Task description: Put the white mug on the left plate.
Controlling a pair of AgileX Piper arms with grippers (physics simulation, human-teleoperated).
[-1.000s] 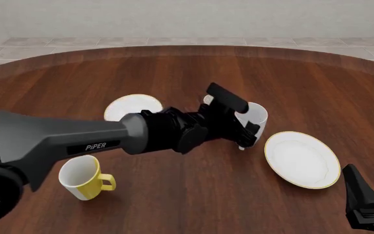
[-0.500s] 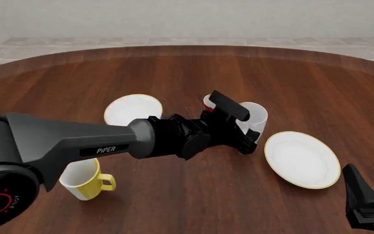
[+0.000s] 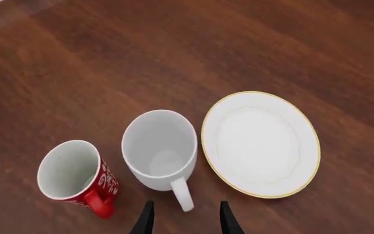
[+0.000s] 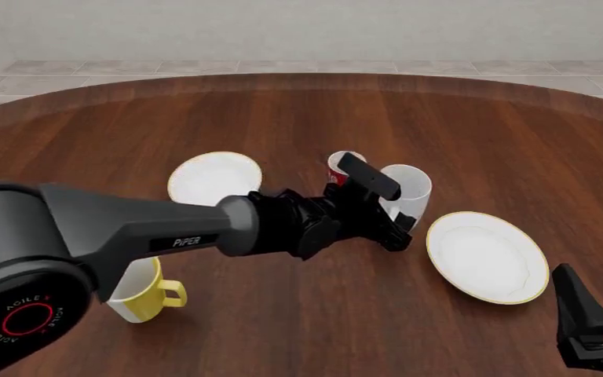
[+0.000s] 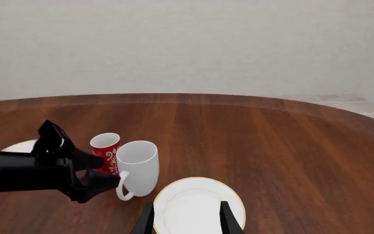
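Observation:
The white mug stands upright between the red cup and the right plate, also in the left wrist view and right wrist view. Its handle points at my left gripper, which is open, its fingertips on either side of the handle's end without gripping it. In the front view the left gripper sits low at the mug's near side. The left plate lies bare behind the left arm. My right gripper is open and empty at the table's near right.
A slim red patterned cup stands close to the white mug's left. The larger gold-rimmed plate lies just right of the mug. A yellow mug stands at the near left, partly under the left arm.
My left gripper has dropped lower and settled at the white mug's handle side. The mug, plates and right arm have not moved.

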